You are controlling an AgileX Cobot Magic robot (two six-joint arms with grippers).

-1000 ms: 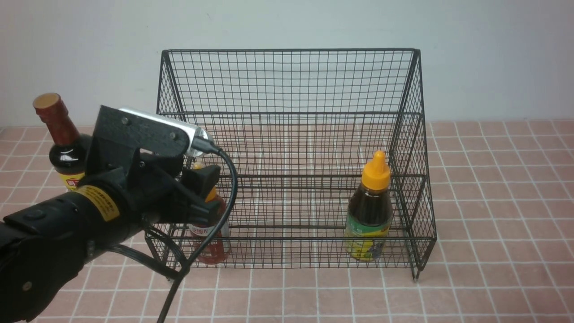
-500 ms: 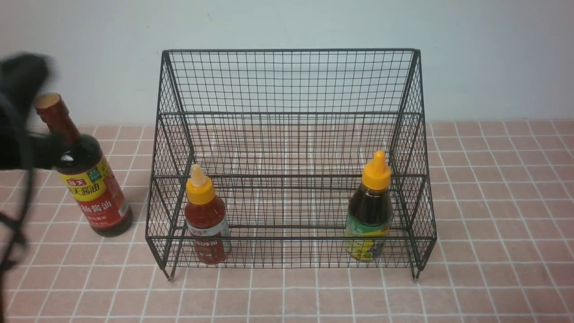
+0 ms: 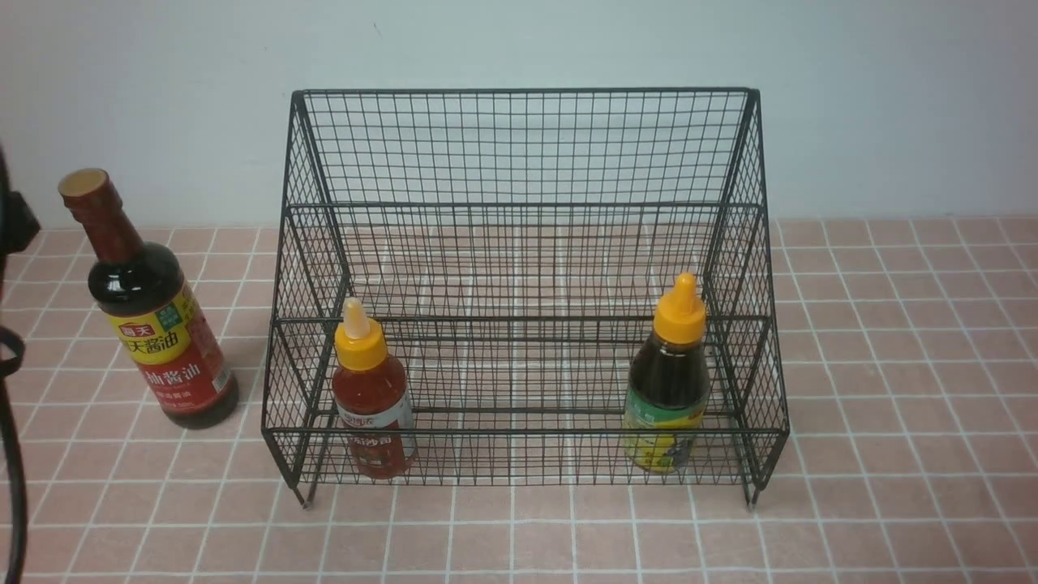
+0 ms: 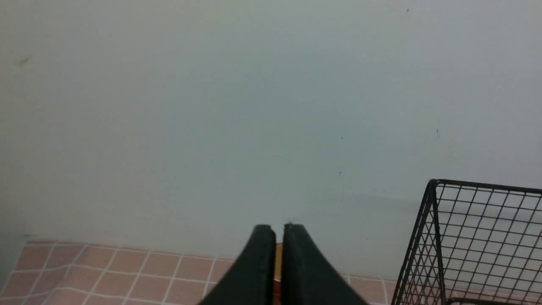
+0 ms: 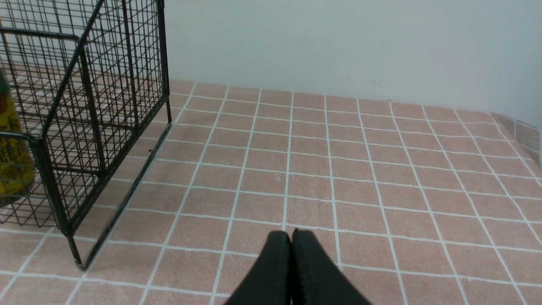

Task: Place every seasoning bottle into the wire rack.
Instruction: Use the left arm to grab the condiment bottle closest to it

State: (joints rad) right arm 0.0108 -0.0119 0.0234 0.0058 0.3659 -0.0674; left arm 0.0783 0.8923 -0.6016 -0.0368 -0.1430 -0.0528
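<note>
We saw a pale wall (image 3: 519, 40) behind a tabletop with a pink tile pattern (image 3: 908, 389) crossed by white lines. On the tabletop stood the black wire-mesh rack (image 3: 519, 431), the largest object there, with its tall back, sloping sides and short feet.

At the left edge of our front view, only a small dark part of the left arm (image 3: 15, 223) showed, along with a black cable (image 3: 12, 462). In its wrist view, we found the left gripper (image 4: 278, 231) all but closed, a thin slit between its fingers, holding nothing. Through that slit we could make out a little of the soy-sauce bottle beyond. The right gripper (image 5: 292, 235) was fully closed, its fingertips together, and it too held nothing; it pointed toward the tiles beside the rack.

The soy-sauce bottle (image 3: 162, 324), the tallest of the three, stood on the tiles outside the rack, near its left side, with its brown cap on and its red-and-yellow label facing us. The other two were inside the rack, at the bottom behind the low front mesh. We saw the dark squeeze bottle (image 3: 669, 373), with its orange cap and green-and-yellow label, near the right end. The red-sauce squeeze bottle (image 3: 371, 393), with a yellow-orange cap and a pale nozzle tip, stood near the left end, well apart from it.
</note>
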